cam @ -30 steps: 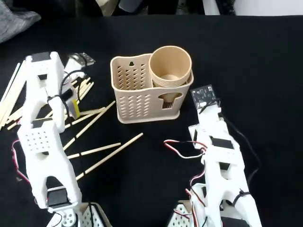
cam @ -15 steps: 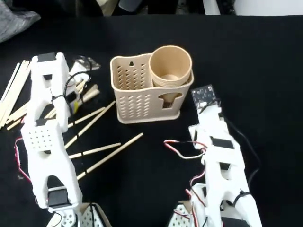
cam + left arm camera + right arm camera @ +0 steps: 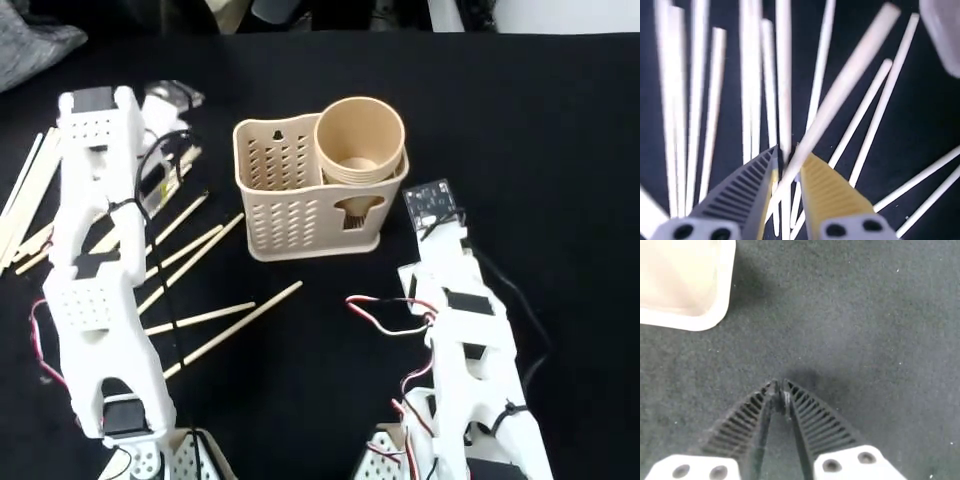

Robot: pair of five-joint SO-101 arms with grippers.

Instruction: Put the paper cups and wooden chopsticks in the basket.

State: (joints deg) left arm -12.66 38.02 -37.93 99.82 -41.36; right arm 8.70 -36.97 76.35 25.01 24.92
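Note:
A beige perforated basket (image 3: 290, 205) stands mid-table with stacked paper cups (image 3: 360, 135) in its right compartment; its left compartment looks empty. Wooden chopsticks lie scattered left of it (image 3: 225, 325), with a pile at the far left (image 3: 25, 200). My left gripper (image 3: 787, 156) hangs over that scatter (image 3: 152, 195), shut on one chopstick (image 3: 840, 95) that slants out from between its fingers above the others. My right gripper (image 3: 779, 387) is shut with nothing in it, low over the black cloth beside the basket's corner (image 3: 685, 285).
Black cloth covers the table. A grey cloth (image 3: 30, 40) lies at the far left corner. The right arm (image 3: 460, 320) stands in front of the basket's right side, with red and white cables (image 3: 385, 315) looping to its left. Open room lies at the right.
The left arm has swung toward the far side with its gripper, and the chopsticks beneath it have shifted; one now slants away from the rest. The right arm has kept still.

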